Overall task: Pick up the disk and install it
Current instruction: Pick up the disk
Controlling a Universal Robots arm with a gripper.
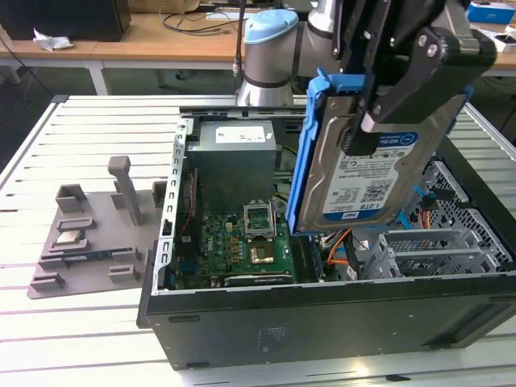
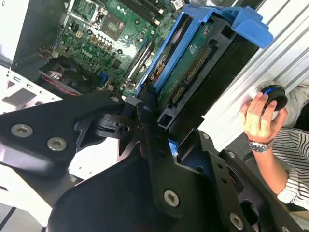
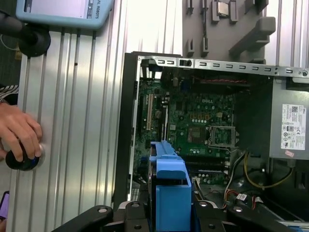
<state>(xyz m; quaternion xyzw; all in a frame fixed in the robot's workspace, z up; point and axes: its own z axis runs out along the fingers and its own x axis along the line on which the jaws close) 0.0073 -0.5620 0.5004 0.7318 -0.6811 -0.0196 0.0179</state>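
Exterior view: your gripper [image 1: 367,121] has its fingers [image 1: 397,90] clamped on the disk [image 1: 363,181], which hangs tilted on edge above the open computer case [image 1: 322,310]. Its lower blue corner is near the orange cables [image 1: 343,242] and the motherboard [image 1: 242,242]. Descend misaligned and you could snag or strike them.

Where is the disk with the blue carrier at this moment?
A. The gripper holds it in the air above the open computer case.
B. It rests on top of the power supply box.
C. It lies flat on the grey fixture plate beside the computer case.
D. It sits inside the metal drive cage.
A: in the exterior view the gripper clamps the disk, which hangs nearly upright over the open computer case.
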